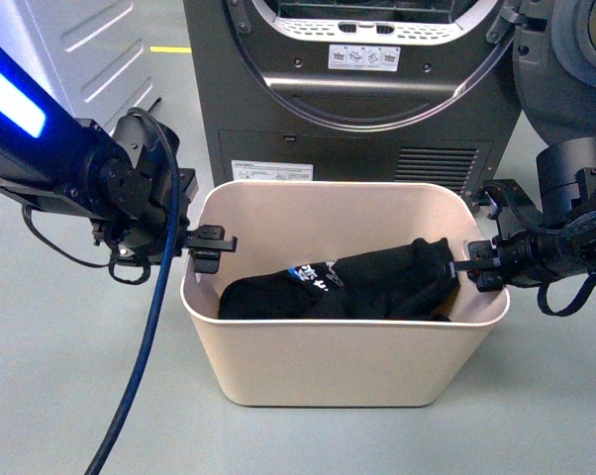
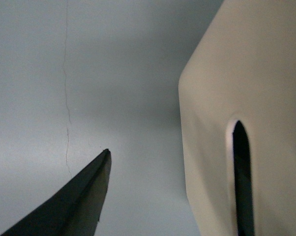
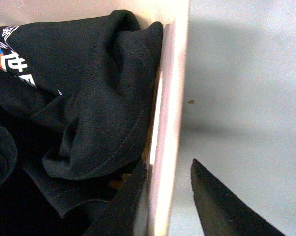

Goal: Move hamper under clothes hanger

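The beige hamper stands on the grey floor, with a black garment heaped inside it. At the hamper's left rim, the left gripper shows one finger outside, clear of the wall; its jaws look parted and grip nothing. At the hamper's right rim, the right gripper straddles the wall, slightly open and not clamped. Just behind the hamper stands the dark dryer.
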Controlling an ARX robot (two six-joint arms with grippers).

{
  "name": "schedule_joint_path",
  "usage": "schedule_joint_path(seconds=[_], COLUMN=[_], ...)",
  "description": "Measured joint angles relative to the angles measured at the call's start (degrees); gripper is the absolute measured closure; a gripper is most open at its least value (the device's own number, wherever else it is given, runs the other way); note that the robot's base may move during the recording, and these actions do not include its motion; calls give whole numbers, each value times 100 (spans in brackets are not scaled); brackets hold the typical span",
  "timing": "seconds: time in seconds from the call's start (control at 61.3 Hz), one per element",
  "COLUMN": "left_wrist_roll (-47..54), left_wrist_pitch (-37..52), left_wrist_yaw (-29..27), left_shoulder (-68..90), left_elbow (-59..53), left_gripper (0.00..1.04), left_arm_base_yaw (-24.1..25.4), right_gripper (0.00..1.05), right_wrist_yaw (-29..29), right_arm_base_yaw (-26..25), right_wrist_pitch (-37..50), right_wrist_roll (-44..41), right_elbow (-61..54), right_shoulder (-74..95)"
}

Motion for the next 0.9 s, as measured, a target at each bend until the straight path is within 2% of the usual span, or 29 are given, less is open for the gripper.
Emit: schedule_joint_path(seconds=[0.131, 0.457, 0.898], left_wrist_roll=[-2, -258, -354], left_wrist_pitch=[2, 74, 87], left_wrist_yaw=[31, 90, 33], left_shoulder=[0, 0, -76], left_elbow=[0, 0, -48], left_gripper=[57, 98, 97], left_arm_base_yaw=[-70, -240, -299], right_gripper=[102, 102, 102], right_wrist_yaw=[-15, -17, -26], right_arm_base_yaw=[9, 9, 2], right_wrist_pitch=[-9, -7, 9], right_wrist_roll=[24, 107, 144], right_elbow=[11, 26, 17], right_shoulder=[2, 2, -22])
